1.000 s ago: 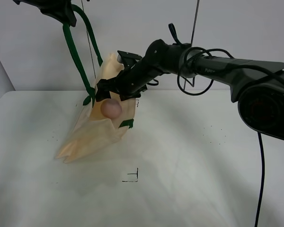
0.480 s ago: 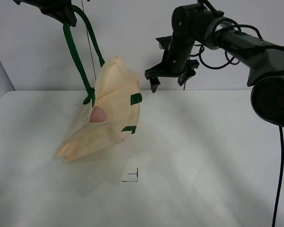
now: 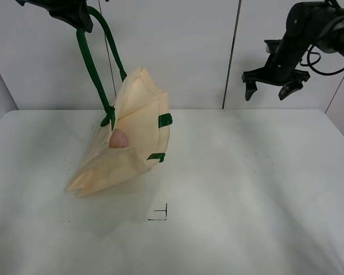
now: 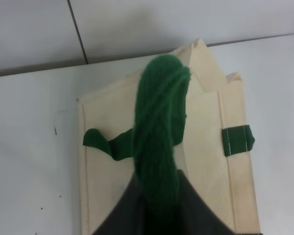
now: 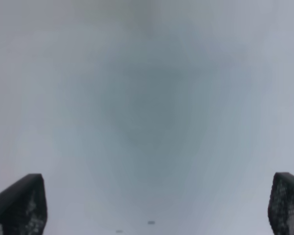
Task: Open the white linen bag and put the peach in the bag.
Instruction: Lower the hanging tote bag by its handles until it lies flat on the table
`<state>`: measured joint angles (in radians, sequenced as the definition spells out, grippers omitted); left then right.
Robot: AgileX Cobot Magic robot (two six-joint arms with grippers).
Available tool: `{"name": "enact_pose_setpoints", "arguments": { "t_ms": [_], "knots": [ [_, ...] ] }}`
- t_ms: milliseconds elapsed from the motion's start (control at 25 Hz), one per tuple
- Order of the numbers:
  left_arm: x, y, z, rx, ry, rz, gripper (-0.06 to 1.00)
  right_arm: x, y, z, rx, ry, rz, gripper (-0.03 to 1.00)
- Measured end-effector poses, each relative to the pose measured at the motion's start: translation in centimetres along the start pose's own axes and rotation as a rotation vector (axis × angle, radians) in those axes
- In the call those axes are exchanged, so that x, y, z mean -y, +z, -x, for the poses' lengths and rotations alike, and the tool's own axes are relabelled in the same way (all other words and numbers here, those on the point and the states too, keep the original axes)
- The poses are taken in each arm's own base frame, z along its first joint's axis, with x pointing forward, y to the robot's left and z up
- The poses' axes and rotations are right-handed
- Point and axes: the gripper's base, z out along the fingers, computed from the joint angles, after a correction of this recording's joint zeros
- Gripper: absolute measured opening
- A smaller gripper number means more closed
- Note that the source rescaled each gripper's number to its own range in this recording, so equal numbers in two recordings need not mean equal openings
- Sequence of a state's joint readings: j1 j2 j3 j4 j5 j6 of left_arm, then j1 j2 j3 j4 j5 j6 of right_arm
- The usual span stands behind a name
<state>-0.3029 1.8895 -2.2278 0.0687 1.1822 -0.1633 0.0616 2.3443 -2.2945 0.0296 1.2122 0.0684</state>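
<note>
Right arm is coming across matte black, rounded at its joints, black cables looping off it. Right hand is showing two stubby dark fingers, finely cross-hatched. Left hand is reading black too.

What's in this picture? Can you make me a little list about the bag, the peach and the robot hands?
bag: white linen bag, lifted by one green strap, mouth open, bottom resting on the table
peach: inside the bag's open mouth
left gripper: up high, shut on the green strap
right gripper: open, empty, raised far from the bag
</note>
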Motion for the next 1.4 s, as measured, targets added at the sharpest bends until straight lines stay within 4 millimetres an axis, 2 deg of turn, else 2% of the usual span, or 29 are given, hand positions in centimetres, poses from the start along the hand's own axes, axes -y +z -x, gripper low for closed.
{"name": "enact_pose_setpoints", "arguments": {
  "t_ms": [160, 280, 360, 480, 600, 640, 880, 1120, 1280, 1400],
  "knots": [
    [0.0, 0.0, 0.0, 0.0, 0.0, 0.0, 0.0, 0.9, -0.4, 0.0, 0.001, 0.011, 0.0, 1.0],
    [0.0, 0.0, 0.0, 0.0, 0.0, 0.0, 0.0, 0.9, -1.3, -0.9, -0.025, -0.003, 0.006, 1.0],
    [0.0, 0.0, 0.0, 0.0, 0.0, 0.0, 0.0, 0.9, -2.7, -2.1, -0.048, -0.006, 0.008, 1.0],
    [0.0, 0.0, 0.0, 0.0, 0.0, 0.0, 0.0, 0.9, -5.7, -4.8, -0.085, -0.01, 0.006, 1.0],
    [0.0, 0.0, 0.0, 0.0, 0.0, 0.0, 0.0, 1.0, -9.8, -8.7, -0.106, -0.015, 0.005, 1.0],
    [0.0, 0.0, 0.0, 0.0, 0.0, 0.0, 0.0, 1.1, -10.5, -10.4, -0.127, -0.015, 0.004, 1.0],
    [0.0, 0.0, 0.0, 0.0, 0.0, 0.0, 0.0, 1.5, -16.9, -21.5, -0.128, -0.018, 0.004, 1.0],
    [0.0, 0.0, 0.0, 0.0, 0.0, 0.0, 0.0, 2.3, -19.5, -32.9, -0.034, -0.03, -0.011, 1.0],
    [0.0, 0.0, 0.0, 0.0, 0.0, 0.0, 0.0, 2.8, -20.6, -38.7, 0.211, -0.04, -0.015, 1.0],
    [0.0, 0.0, 0.0, 0.0, 0.0, 0.0, 0.0, 3.0, -21.0, -41.9, 0.396, -0.045, -0.011, 1.0]
  ]
}}
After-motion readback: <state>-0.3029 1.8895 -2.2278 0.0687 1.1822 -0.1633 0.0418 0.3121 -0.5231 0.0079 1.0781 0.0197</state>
